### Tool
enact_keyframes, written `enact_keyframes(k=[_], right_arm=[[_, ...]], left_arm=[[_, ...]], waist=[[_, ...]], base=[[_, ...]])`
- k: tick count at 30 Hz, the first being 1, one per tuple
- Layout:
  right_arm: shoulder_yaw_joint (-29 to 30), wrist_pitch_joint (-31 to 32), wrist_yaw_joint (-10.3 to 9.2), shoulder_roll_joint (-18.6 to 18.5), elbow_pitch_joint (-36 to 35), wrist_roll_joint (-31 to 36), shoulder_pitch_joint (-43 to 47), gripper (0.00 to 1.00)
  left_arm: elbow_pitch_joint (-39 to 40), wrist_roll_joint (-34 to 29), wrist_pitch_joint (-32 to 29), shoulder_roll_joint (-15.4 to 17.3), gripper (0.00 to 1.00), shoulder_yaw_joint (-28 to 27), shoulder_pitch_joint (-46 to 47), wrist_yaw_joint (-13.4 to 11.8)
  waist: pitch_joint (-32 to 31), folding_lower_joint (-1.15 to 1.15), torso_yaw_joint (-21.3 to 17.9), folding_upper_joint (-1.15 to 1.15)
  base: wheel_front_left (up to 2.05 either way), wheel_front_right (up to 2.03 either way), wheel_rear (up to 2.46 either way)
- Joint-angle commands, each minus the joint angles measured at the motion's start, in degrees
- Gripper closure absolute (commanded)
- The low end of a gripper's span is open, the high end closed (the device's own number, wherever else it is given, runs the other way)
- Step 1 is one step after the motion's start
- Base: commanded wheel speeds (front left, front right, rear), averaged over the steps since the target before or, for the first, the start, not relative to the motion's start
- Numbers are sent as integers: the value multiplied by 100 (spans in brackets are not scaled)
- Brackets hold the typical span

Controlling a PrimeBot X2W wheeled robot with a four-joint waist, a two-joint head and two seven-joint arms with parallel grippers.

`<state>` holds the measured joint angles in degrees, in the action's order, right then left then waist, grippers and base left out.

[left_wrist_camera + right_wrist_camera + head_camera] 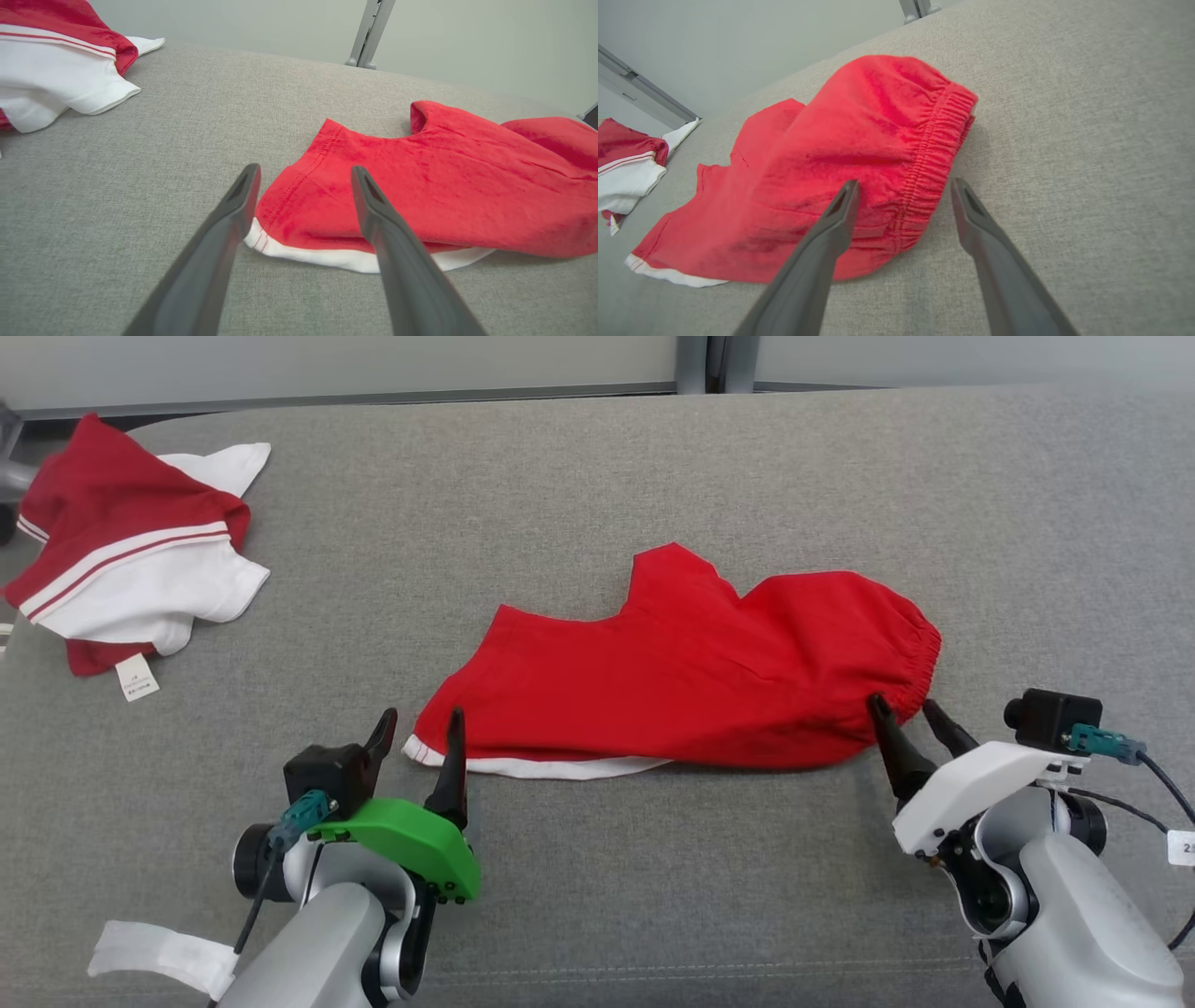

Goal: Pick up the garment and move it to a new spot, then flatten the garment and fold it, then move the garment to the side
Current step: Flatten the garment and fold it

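- Garment (691, 681): hem corner (261, 235) sits between left gripper (422, 717) fingers, spread wide, gripping nothing.
- Right gripper (903, 703) fingers also wide apart, astride elastic waistband (924, 186), empty.
- Lies mid grey worktop (597, 476); red-and-white clothing heap (131, 569) far left.

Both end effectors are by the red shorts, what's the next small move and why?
Probably close only the right one on the waistband: the left end effector is open at the white-trimmed hem, the right end effector open at the waistband, and the red shorts lie spread out.
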<state>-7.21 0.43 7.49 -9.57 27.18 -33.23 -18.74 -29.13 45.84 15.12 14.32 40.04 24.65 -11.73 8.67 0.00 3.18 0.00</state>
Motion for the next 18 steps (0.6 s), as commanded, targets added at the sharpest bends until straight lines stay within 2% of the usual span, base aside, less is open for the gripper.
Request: enact_keyframes(k=[1, 7, 8, 9, 10, 11, 18], right_arm=[[-122, 77, 0, -106, 45, -221, -93, 0], [-788, 157, 0, -516, -38, -1119, -212, 2], [-876, 138, 0, -567, -59, -1226, -231, 44], [-994, 118, 0, -633, -88, -1320, -252, 65], [-1087, 58, 0, -708, -120, -1385, -292, 94], [-1162, 21, 0, -770, -147, -1465, -334, 100], [-1386, -8, 0, -953, -419, -2155, -708, 100]], left_arm=[[99, -79, 7, 64, 0, -21, -110, -55], [476, -139, -17, 183, 0, 21, -249, -166], [532, -139, -22, 199, 0, 15, -277, -193], [583, -139, -28, 217, 0, 18, -306, -210], [629, -138, -19, 230, 0, 9, -331, -239], [680, -139, -18, 247, 0, 2, -350, -254], [1003, -165, -12, 335, 0, 9, -509, -346]], waist=[[23, 0, 50, 0], [34, 0, 148, 0], [33, 0, 160, 0], [30, 0, 170, 0], [27, 0, 180, 0], [23, 0, 191, 0], [0, 0, 275, 0]], base=[[0, 0, 0], [0, 0, 0], [0, 0, 0], [0, 0, 0], [0, 0, 0], [0, 0, 0], [0, 0, 0]])
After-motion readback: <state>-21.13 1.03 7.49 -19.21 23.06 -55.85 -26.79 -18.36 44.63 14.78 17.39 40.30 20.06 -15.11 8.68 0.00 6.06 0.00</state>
